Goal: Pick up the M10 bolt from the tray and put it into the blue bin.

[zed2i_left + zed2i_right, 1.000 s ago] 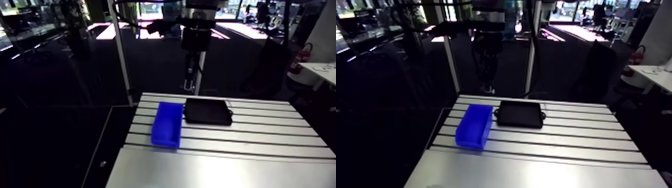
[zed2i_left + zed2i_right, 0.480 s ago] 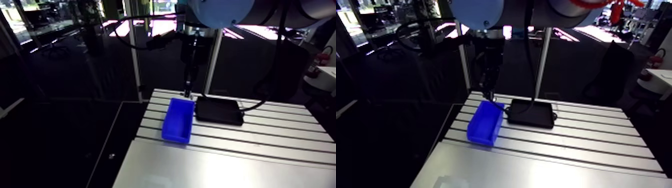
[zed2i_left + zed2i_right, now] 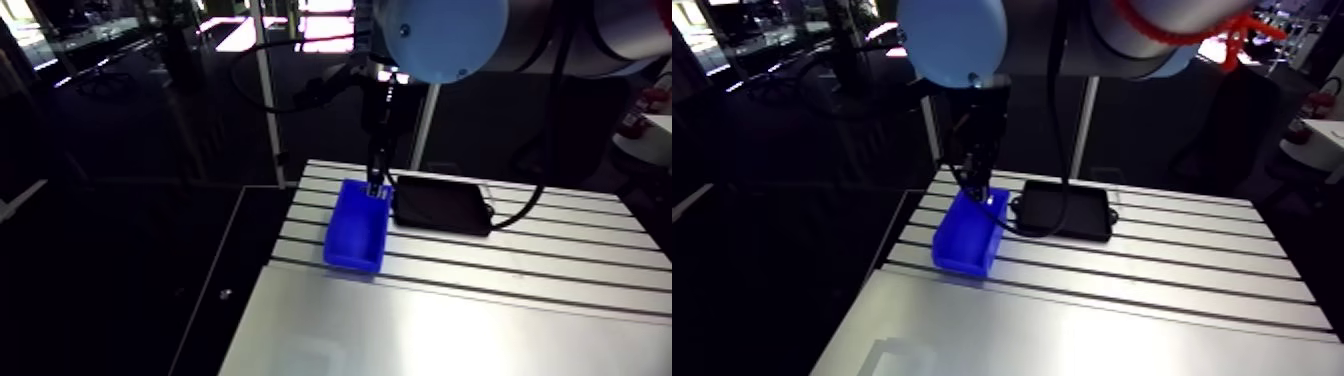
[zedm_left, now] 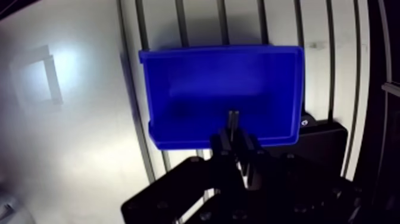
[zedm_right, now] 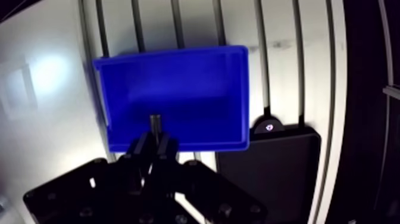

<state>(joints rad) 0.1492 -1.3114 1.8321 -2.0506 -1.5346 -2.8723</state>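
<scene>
Now claw (image 4: 237,142) pinching M10 bolt (image 4: 234,118), shank poking ahead of claw, over blue bin (image 4: 214,52).

No lettering, labels or numbers can be read.

Blue bin (image 4: 196,83) glossy plastic; tray (image 5: 268,173) matt black; table (image 3: 450,330) slotted bare metal, sheeny.

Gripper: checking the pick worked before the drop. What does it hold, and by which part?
The gripper holds the M10 bolt by one end, hidden between its fingers; the free end sticks out over the blue bin.
</scene>
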